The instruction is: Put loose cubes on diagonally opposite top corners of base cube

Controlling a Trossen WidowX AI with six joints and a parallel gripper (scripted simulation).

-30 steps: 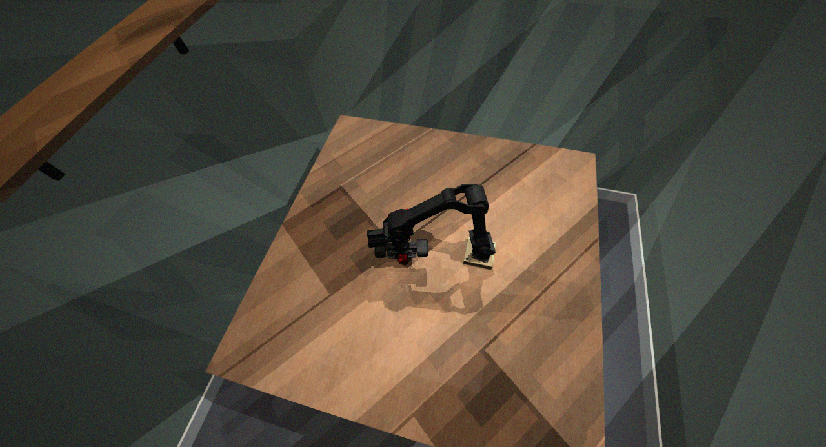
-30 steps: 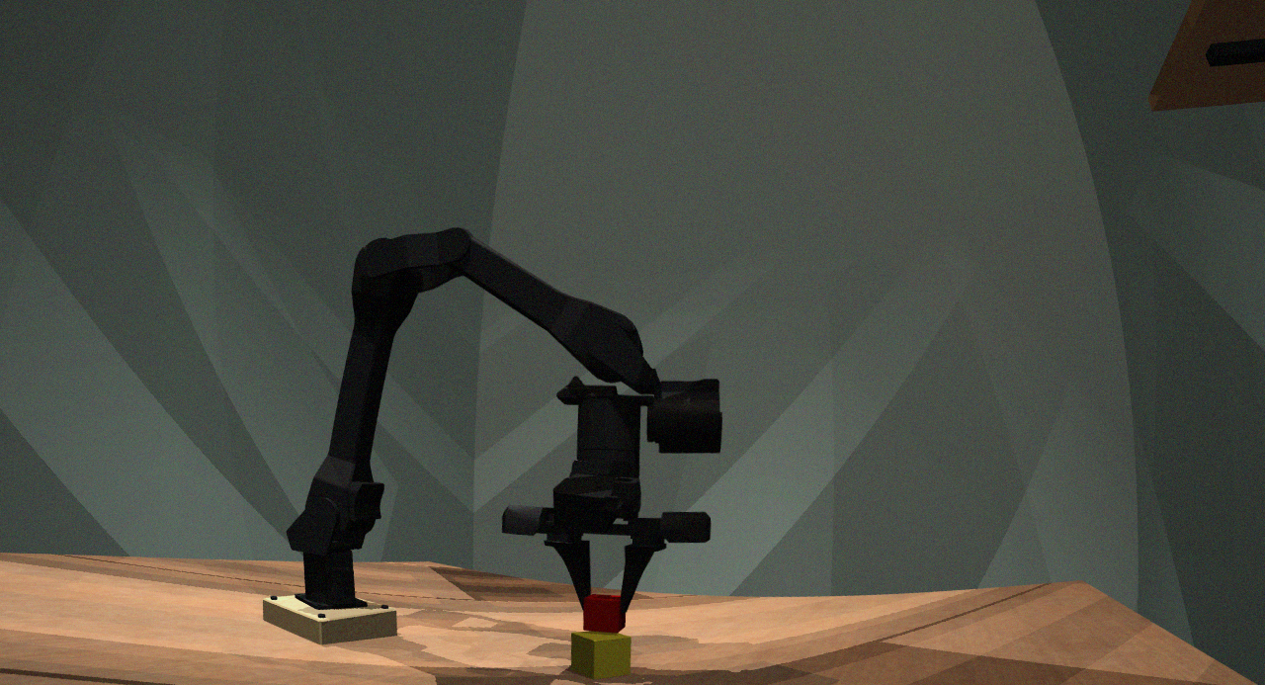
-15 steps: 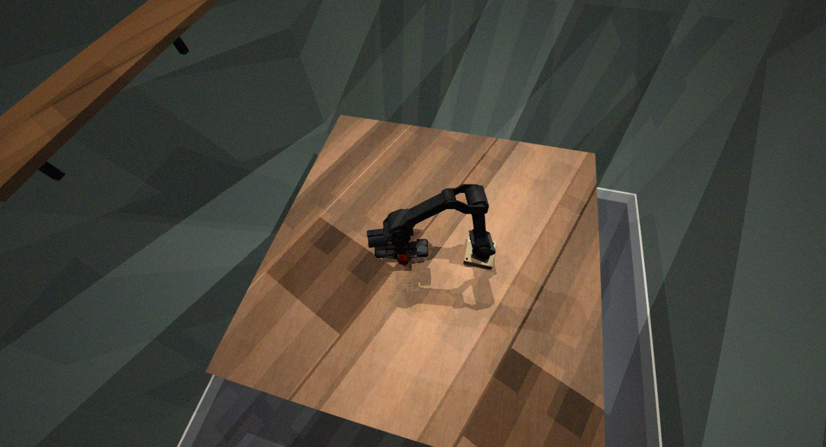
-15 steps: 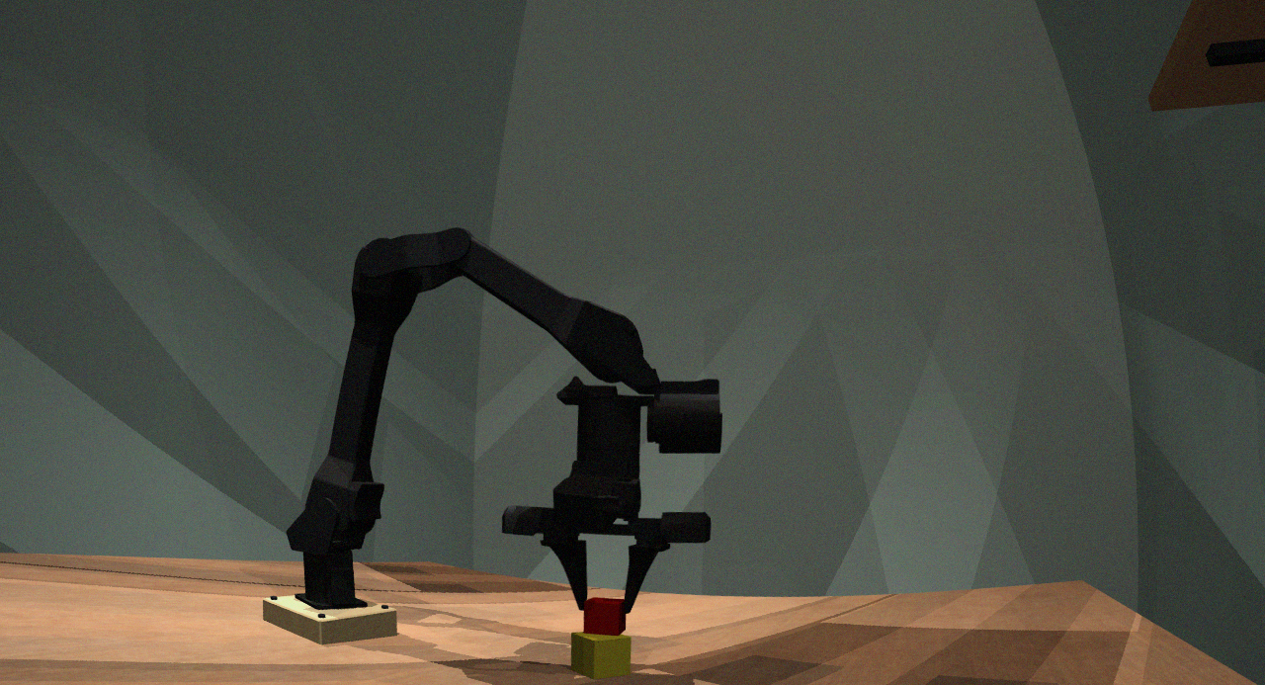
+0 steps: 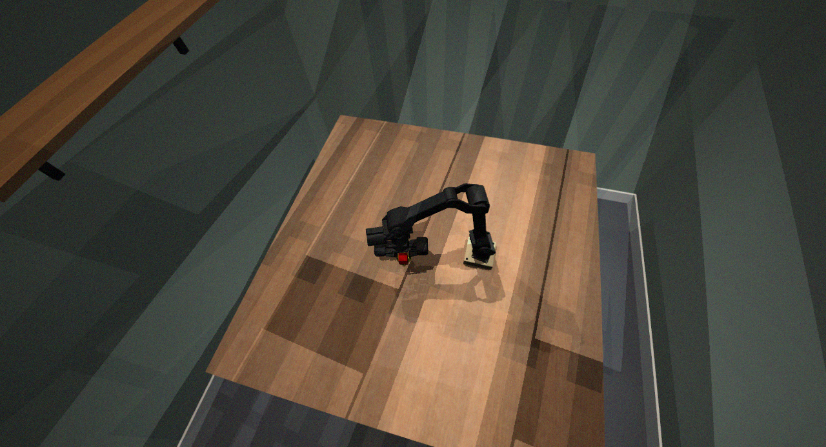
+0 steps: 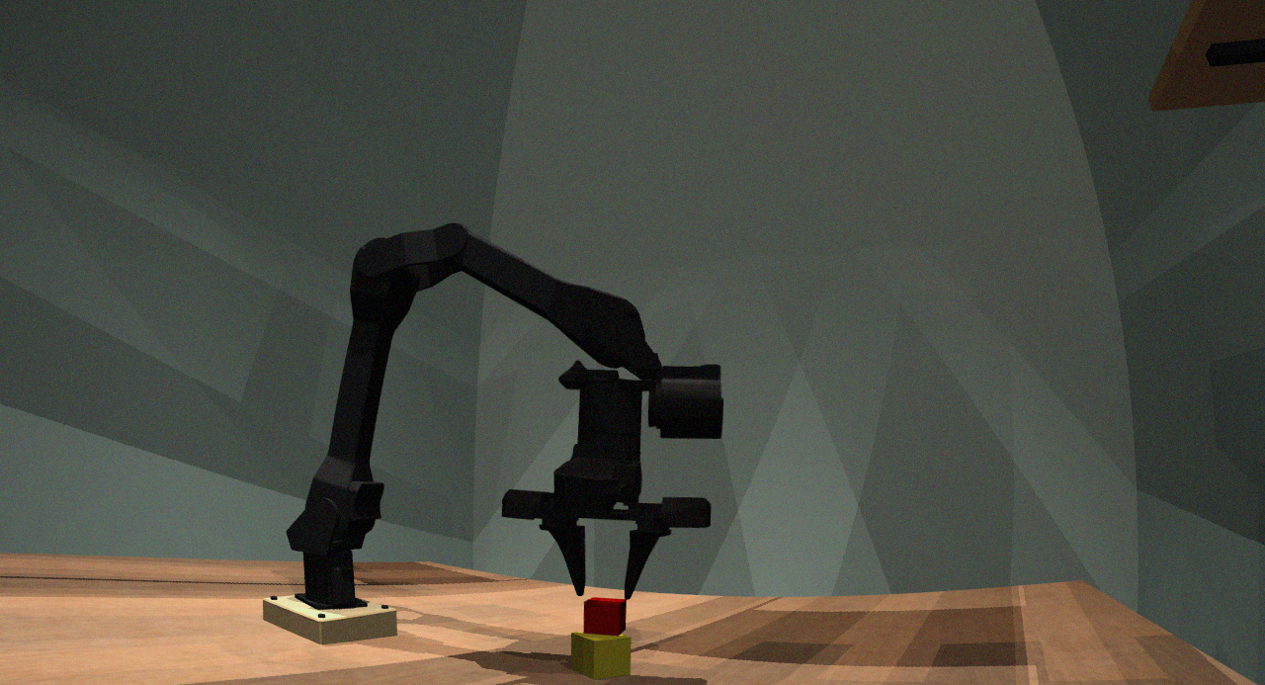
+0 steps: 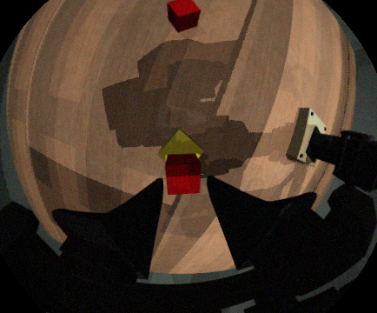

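Observation:
The yellow base cube (image 6: 601, 656) (image 7: 180, 145) stands on the table, turned about 45 degrees to the red cube in the wrist view. One red cube (image 5: 402, 258) (image 6: 604, 617) (image 7: 182, 174) sits level on its top, over the near corner in the wrist view, covering part of the yellow top. My gripper (image 6: 604, 594) is open, its fingertips just above the red cube's top, one to each side, with small gaps in the wrist view. A second red cube (image 7: 183, 15) lies on the table at the top of the wrist view; neither the top nor the exterior view shows it.
The arm's pale base plate (image 5: 470, 261) (image 6: 349, 624) (image 7: 300, 135) is bolted to the wooden table (image 5: 456, 352), right of the cubes in the top view. A wooden shelf (image 5: 115, 57) (image 6: 1216, 26) is beyond the table. Arm shadows fall around the cubes.

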